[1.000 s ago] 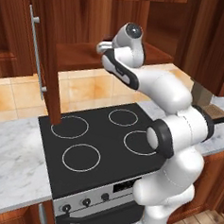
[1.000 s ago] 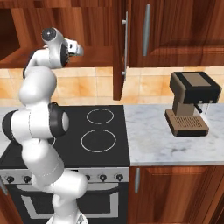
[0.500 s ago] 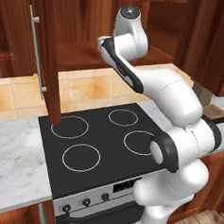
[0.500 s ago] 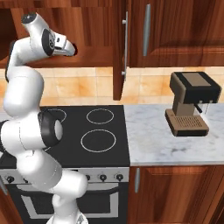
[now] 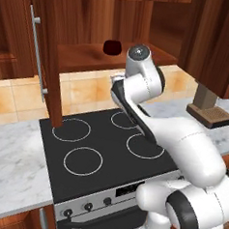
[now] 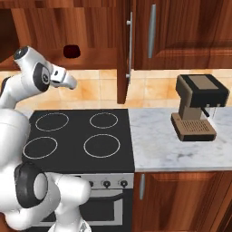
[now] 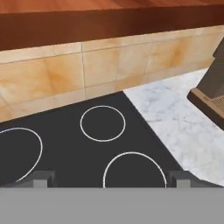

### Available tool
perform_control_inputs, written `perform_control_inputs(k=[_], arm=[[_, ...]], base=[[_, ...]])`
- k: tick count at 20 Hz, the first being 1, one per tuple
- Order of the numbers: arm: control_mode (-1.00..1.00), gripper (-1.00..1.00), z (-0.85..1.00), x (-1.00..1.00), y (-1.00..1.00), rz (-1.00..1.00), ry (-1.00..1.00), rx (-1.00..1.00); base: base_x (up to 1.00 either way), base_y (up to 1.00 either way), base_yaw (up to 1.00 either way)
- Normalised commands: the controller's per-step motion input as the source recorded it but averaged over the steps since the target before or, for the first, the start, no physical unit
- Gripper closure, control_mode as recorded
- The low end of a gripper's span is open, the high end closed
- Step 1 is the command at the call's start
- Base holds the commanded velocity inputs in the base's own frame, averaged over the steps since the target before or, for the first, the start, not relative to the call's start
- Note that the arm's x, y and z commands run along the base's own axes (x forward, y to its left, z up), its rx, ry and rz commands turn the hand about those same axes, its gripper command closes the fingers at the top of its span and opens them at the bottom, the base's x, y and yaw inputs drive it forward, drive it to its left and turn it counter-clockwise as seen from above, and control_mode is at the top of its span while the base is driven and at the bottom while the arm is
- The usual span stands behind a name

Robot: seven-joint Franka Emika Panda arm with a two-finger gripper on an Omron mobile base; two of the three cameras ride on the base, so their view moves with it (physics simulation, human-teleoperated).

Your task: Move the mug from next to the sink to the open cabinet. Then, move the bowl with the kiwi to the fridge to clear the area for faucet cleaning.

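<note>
The dark maroon mug [image 5: 111, 47] [image 6: 71, 51] stands upright on the wooden shelf of the open cabinet [image 5: 86, 58] [image 6: 97, 58], free of the hand. My gripper [image 6: 72, 83] [image 7: 111, 179] hangs below and in front of that shelf, above the cooktop. It is open, its two fingertips [image 7: 41, 178] stand wide apart and nothing is between them. The cabinet door [image 5: 45, 58] [image 6: 123, 50] stands swung out with its steel bar handle showing. The sink, faucet, bowl, kiwi and fridge are out of view.
Under the hand lies a black cooktop [image 5: 95, 139] [image 6: 77, 136] [image 7: 65, 148] with ringed burners. A brown coffee machine [image 6: 197, 106] [image 5: 211, 113] [image 7: 214, 92] stands on the marble counter [image 6: 181, 145] to the right. The tiled backsplash [image 7: 87, 70] is behind.
The gripper opened and left the mug on the cabinet shelf. The hand then drew back and dropped below the shelf, over the cooktop.
</note>
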Motion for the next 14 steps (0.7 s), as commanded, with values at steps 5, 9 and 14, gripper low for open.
perform_control_inputs(k=[5,9,14], arm=[[-1.00,-1.00,-1.00,-1.00,-0.82,-0.06,-0.03,-0.03],[-1.00,-1.00,-1.00,-1.00,-1.00,-0.05,-0.09,0.01],[-1.00,-1.00,-0.98,-0.98,-0.97,0.00,-0.06,0.08]], base=[[0.00,0.00,0.00],[0.00,0.00,0.00],[0.00,0.00,0.00]])
